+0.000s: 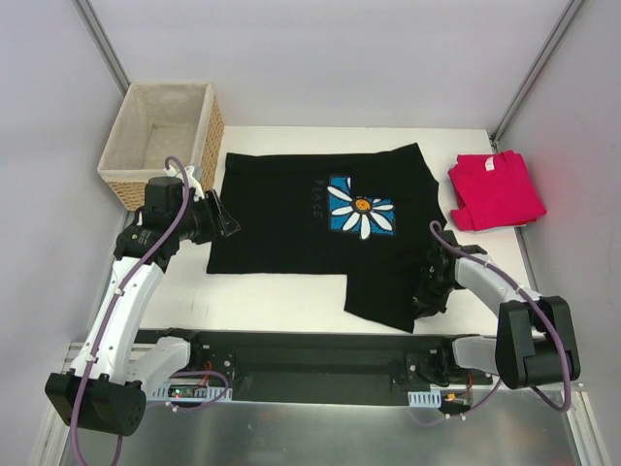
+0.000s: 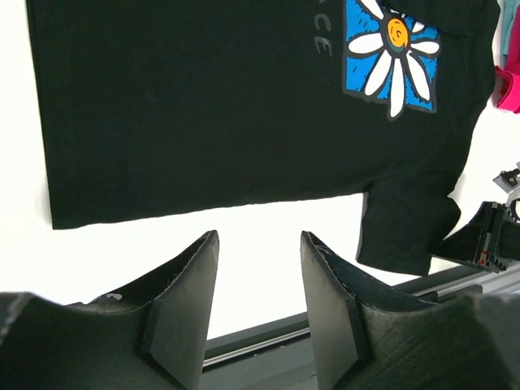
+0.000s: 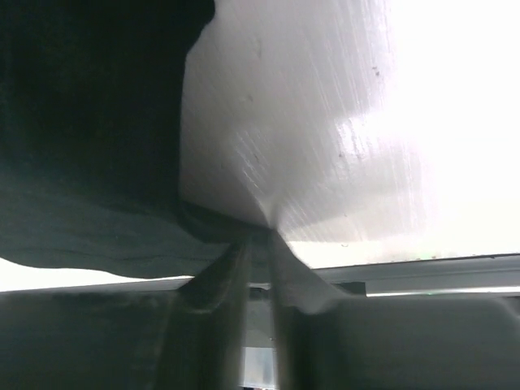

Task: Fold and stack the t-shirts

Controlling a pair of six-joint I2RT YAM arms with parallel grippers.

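Black daisy-print t-shirt (image 1: 291, 218) lies spread across the white bench (image 1: 272, 303), the folded pinkish-red t-shirt (image 1: 495, 189) apart at its far right corner; the right gripper (image 3: 258, 240) pinches the black shirt's near right edge, while the left gripper (image 2: 258, 237) hangs open beside its left edge
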